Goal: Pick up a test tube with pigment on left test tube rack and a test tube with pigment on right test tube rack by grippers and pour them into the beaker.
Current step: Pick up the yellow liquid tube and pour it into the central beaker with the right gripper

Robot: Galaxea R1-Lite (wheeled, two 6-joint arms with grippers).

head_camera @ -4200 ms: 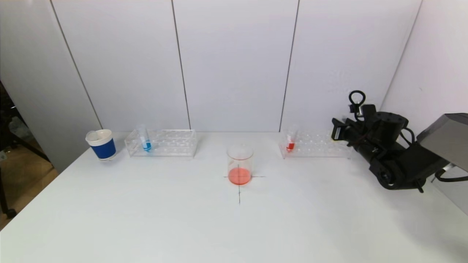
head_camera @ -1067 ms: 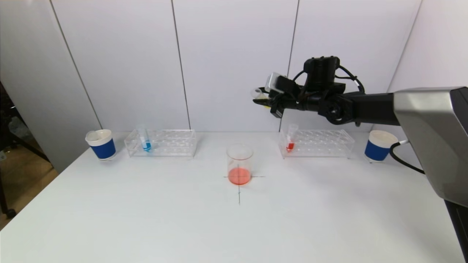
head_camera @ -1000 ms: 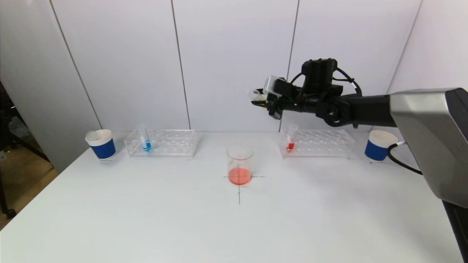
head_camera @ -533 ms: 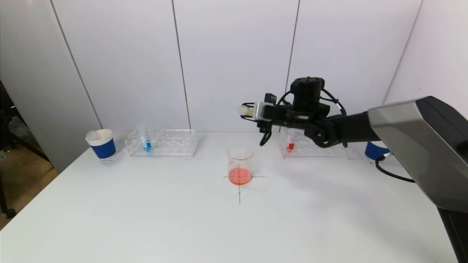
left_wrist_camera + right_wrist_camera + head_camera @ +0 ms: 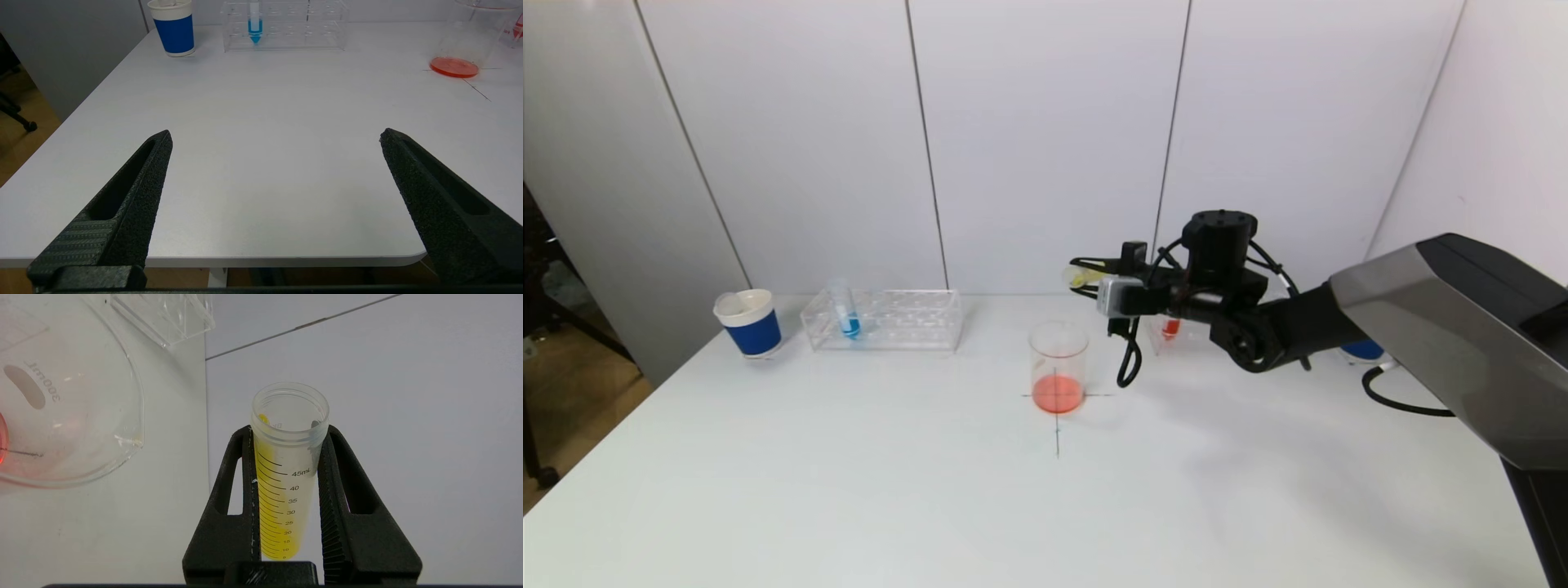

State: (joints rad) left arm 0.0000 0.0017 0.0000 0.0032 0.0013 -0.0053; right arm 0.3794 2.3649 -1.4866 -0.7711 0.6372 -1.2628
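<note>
The yellow tube (image 5: 288, 469) is now lying nearly sideways, just above and to the right of the beaker (image 5: 1058, 365), its open mouth not quite over the rim yet. Half a second back it sat higher and further from the glass, so the right hand (image 5: 1086, 276) has dropped and rolled it over, clamped tight on the tube the whole way. Yellow pigment is streaked along the tube wall toward the lip (nothing dripping that I can see). Looks like the pour is about to start.

The beaker already holds orange-red liquid. Left of it, the blue tube (image 5: 847, 314) waits in its rack (image 5: 886, 320). The left hand (image 5: 276, 136) hovers spread wide, empty, at the surface (image 5: 849, 490) edge.
</note>
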